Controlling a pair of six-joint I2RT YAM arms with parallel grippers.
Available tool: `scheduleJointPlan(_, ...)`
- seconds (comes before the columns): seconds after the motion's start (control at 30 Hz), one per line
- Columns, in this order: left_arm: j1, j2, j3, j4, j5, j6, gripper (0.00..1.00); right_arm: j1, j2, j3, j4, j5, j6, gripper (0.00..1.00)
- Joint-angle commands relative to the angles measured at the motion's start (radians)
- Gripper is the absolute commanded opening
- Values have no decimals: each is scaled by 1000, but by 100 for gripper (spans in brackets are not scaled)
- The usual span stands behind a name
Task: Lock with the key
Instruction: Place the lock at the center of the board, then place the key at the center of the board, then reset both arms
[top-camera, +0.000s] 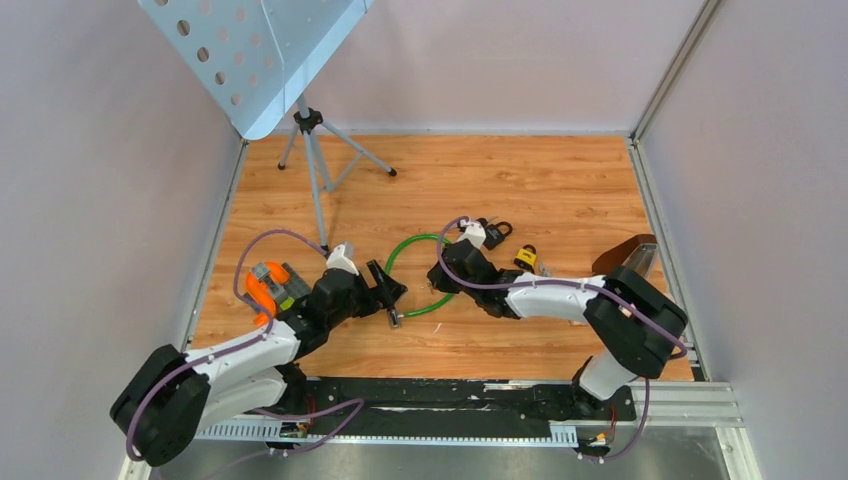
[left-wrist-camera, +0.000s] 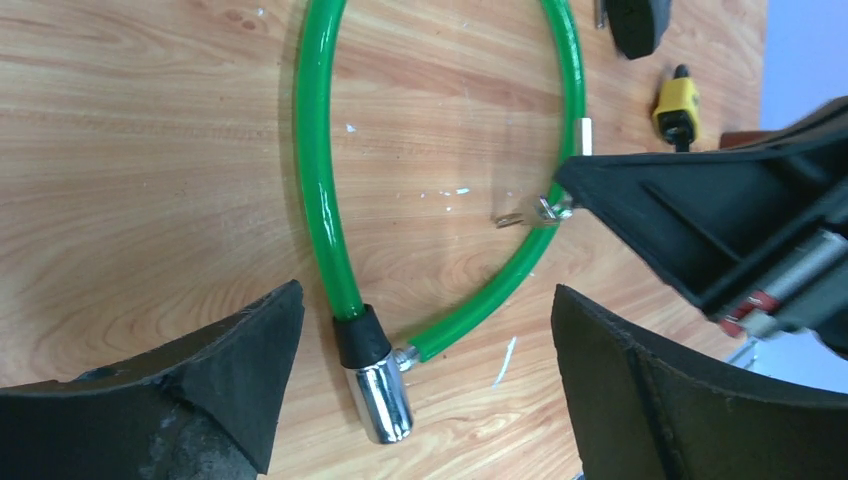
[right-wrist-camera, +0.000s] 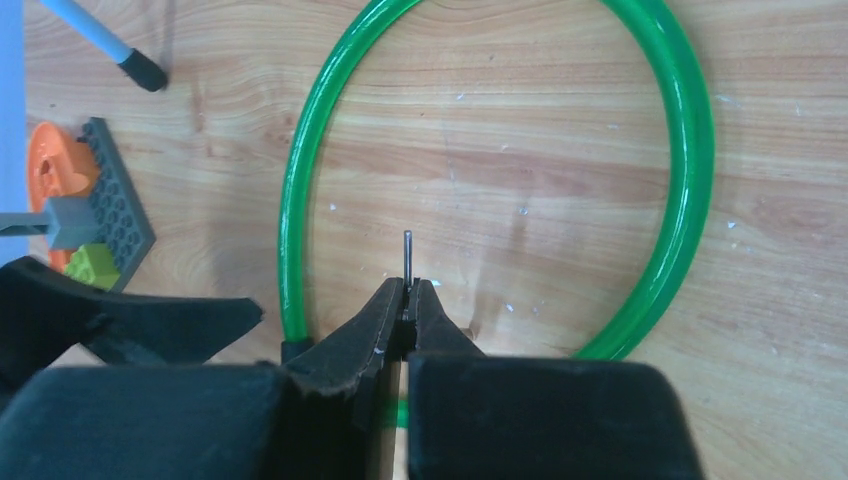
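A green cable lock (top-camera: 412, 243) lies looped on the wooden table, and its chrome cylinder (left-wrist-camera: 382, 397) has a black collar. The cable's free end (left-wrist-camera: 415, 352) meets the side of the cylinder. My left gripper (left-wrist-camera: 425, 335) hangs open over the cylinder, with one finger on each side and neither touching it. My right gripper (right-wrist-camera: 408, 295) is shut on the key (right-wrist-camera: 407, 255), whose thin metal blade pokes out past the fingertips above the wood inside the loop. In the left wrist view the key (left-wrist-camera: 520, 216) sits just inside the cable's right side.
A black padlock (top-camera: 495, 233) and a yellow padlock (top-camera: 525, 257) lie behind the right gripper. An orange and grey brick assembly (top-camera: 270, 285) sits by the left arm. A tripod music stand (top-camera: 312, 165) stands at the back left, and a brown object (top-camera: 625, 255) lies at the right edge.
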Motion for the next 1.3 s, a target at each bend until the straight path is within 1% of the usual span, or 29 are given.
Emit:
scheduleJointPlan(0.0,0,-119,29,-109,-52,43,99,-3,47,80,6,64,33,9)
scheduleJointPlan(0.07,0,-172,47,-178,-65,61,100,-4,56,97,-20,72,31,18)
scheduleJointPlan(0.1,0,-190,74,-254,-67,74,100,-4,52,98,-26,78,29,22)
scheduleJointPlan(0.2,1,-269,183,-428,-71,103,100,-6,17,97,-50,96,9,47)
scheduleJointPlan(0.23,1,-283,211,-513,-72,118,100,-9,-4,100,-70,110,4,55)
scheduleJointPlan(0.33,0,-340,344,-653,-78,165,100,-13,-81,106,-147,175,-24,63)
scheduleJointPlan(0.37,0,-357,372,-718,-86,176,100,-15,-121,106,-185,202,-34,66)
scheduleJointPlan(0.4,0,-364,434,-785,-90,204,100,-17,-164,105,-237,230,-49,68)
scheduleJointPlan(0.43,0,-374,466,-814,-95,218,100,-17,-211,105,-274,257,-67,71)
scheduleJointPlan(0.5,1,-383,559,-902,-87,249,100,-19,-320,109,-350,310,-108,81)
scheduleJointPlan(0.53,1,-383,636,-963,-72,282,100,-17,-387,112,-385,331,-133,86)
scheduleJointPlan(0.57,1,-382,675,-992,-35,302,100,-18,-456,116,-412,339,-167,88)
scheduleJointPlan(0.6,0,-382,751,-1045,-23,330,100,-18,-523,118,-429,347,-205,90)
scheduleJointPlan(0.7,0,-394,896,-1125,-8,372,100,-19,-714,152,-486,377,-280,95)
scheduleJointPlan(0.83,1,-422,1013,-1216,-48,426,100,-19,-908,217,-560,404,-360,100)
scheduleJointPlan(0.93,0,-456,1064,-1284,-130,445,100,-19,-995,264,-637,428,-384,100)
scheduleJointPlan(1.03,1,-533,1083,-1297,-203,477,100,-18,-1077,307,-715,458,-378,100)
scheduleJointPlan(1.13,0,-588,1097,-1317,-238,493,100,-19,-1148,351,-774,476,-360,100)
scheduleJointPlan(1.27,1,-597,1141,-1361,-263,493,100,-19,-1218,414,-845,482,-332,100)
